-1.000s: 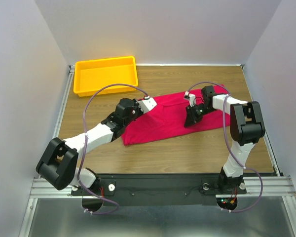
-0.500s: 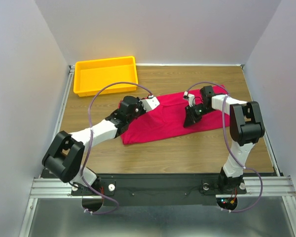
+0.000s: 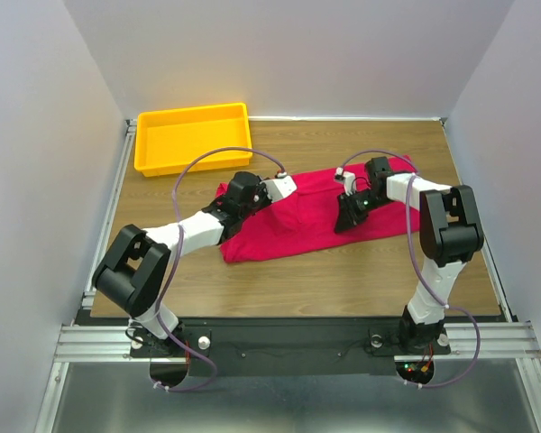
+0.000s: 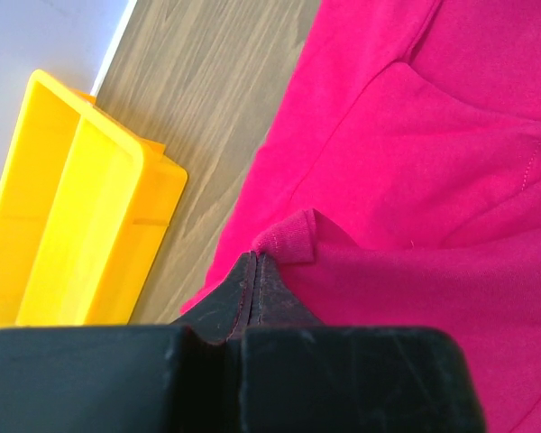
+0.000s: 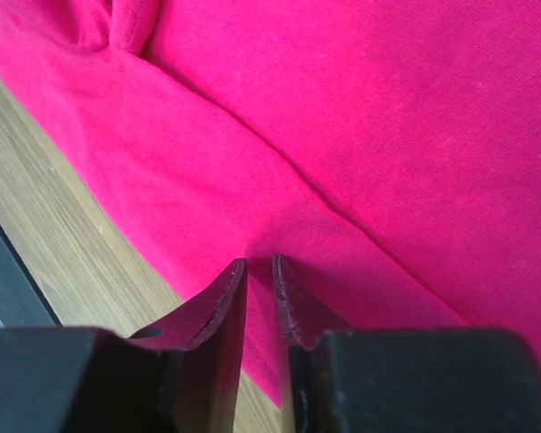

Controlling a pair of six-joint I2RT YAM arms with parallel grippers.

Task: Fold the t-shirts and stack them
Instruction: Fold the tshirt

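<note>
I have one crimson-pink t-shirt spread across the middle of the wooden tabletop. It lies as a long, wrinkled band slanting from near left to far right, with both arms reaching onto it.

My left fingers are pressed fully together. A small bunched fold of hem is pinched at their tips, at the shirt's left end. Seams and a sleeve edge show on the cloth beyond them.

My right fingers are down on the right-hand part of the shirt, close to its near edge, with bare wood just beside them. They stand only a narrow slit apart, and the cloth lies flat under the tips, with a long crease passing beyond them.

The yellow plastic tray sits in the far left corner of the tabletop. It is clear of the shirt, with a strip of wood between them in the left wrist view.
</note>
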